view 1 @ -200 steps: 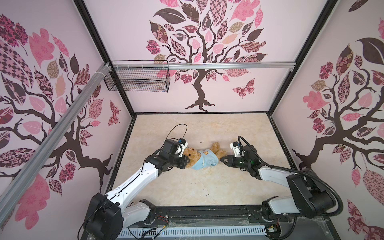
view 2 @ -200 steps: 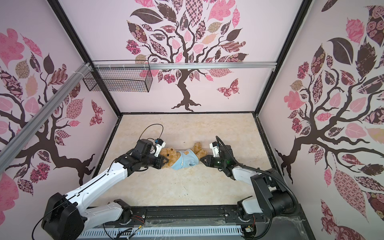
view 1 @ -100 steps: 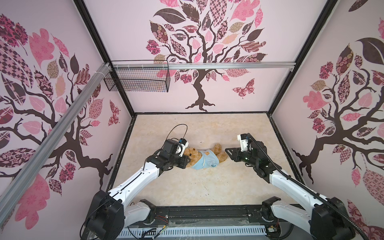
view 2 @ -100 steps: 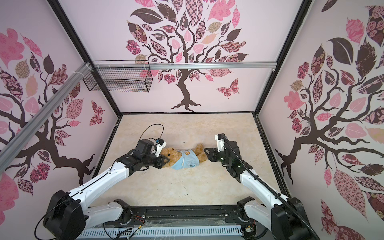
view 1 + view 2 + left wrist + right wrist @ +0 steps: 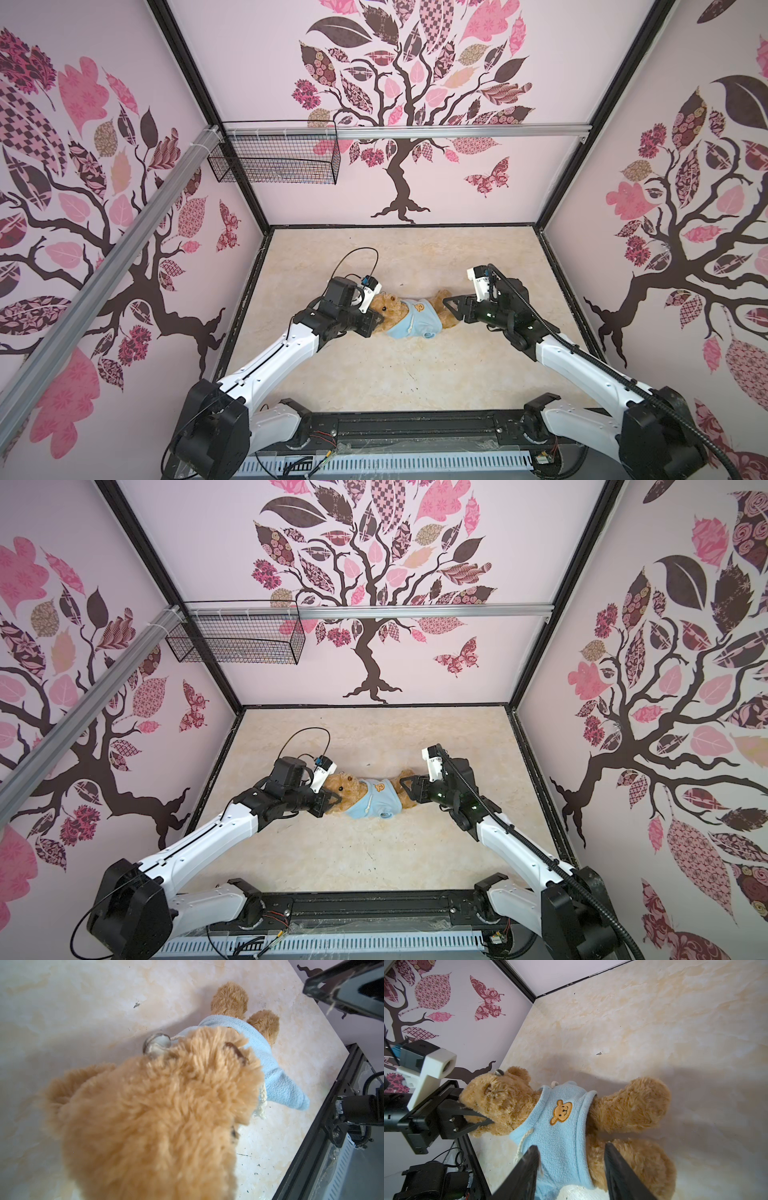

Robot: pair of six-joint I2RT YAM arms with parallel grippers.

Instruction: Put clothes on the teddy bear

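**Teddy bear [image 5: 385, 308] wearing its shirt [image 5: 412, 323], sleeves looking unfinished**

The teddy bear is lying on its back in the middle of the table, between the two arms, with its head toward the left one. The light-blue shirt is covering its chest and belly, so most of the dressing appears done. One sleeve [image 5: 288, 1093] is hanging limp with no paw showing, so I judge that threading the arms and smoothing the hem are remaining.

The left gripper [image 5: 375, 322] is pinching tight on the fur of the bear's head. The right gripper [image 5: 572, 1153] is hovering over the legs, jaws apart, gripping nothing.

Pink walls [image 5: 478, 199] are showing tree decals, the beige marbled table [image 5: 374, 374] is carrying the bear, and a wire basket [image 5: 274, 164] is hanging in the back corner.
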